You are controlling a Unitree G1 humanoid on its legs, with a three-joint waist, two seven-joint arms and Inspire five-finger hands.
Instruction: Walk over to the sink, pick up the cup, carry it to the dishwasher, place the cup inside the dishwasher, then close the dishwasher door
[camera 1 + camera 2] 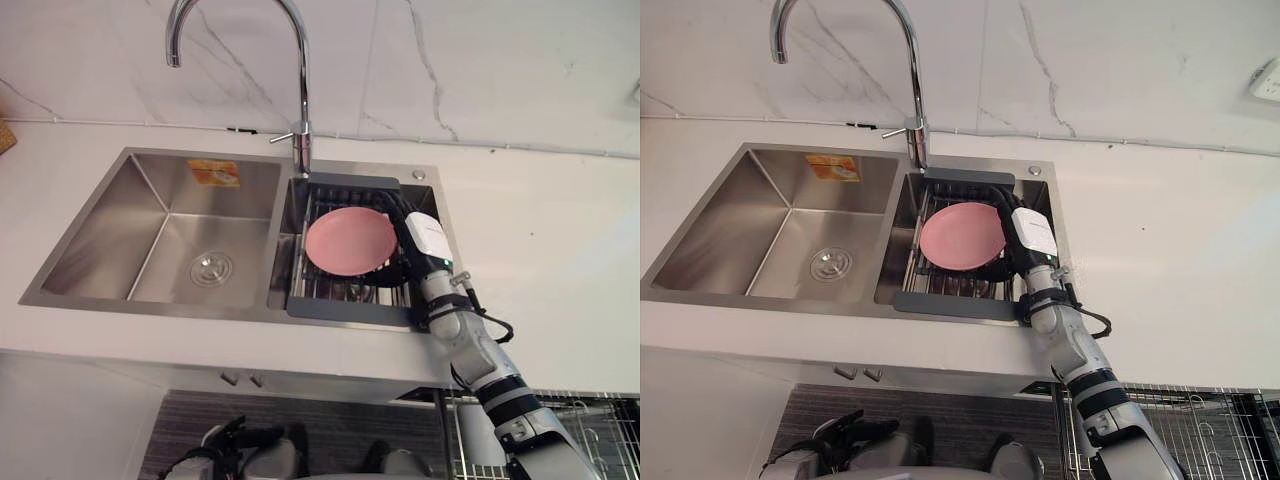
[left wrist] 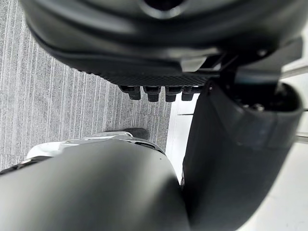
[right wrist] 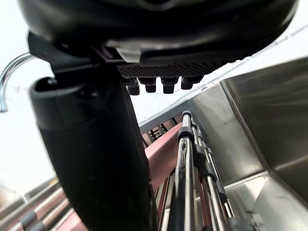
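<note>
Inside the right basin of the stainless steel double sink (image 1: 100, 230), a pink round shallow dish (image 1: 348, 240), flatter than the cup the task names, is lying on a dark wire draining rack (image 1: 345, 305). It is probably light, stiff and smooth, perhaps slippery, so its right rim is looking like the place to pinch. The right hand (image 1: 425, 240) is sitting at that rim, fingers showing straight, gripping nothing; the left hand (image 2: 159, 72) is hanging relaxed, empty.

plate (image 1: 348, 240) on rack (image 1: 340, 293) over right basin (image 1: 285, 250) of sink (image 1: 110, 220), faucet (image 1: 303, 100) behind
</note>
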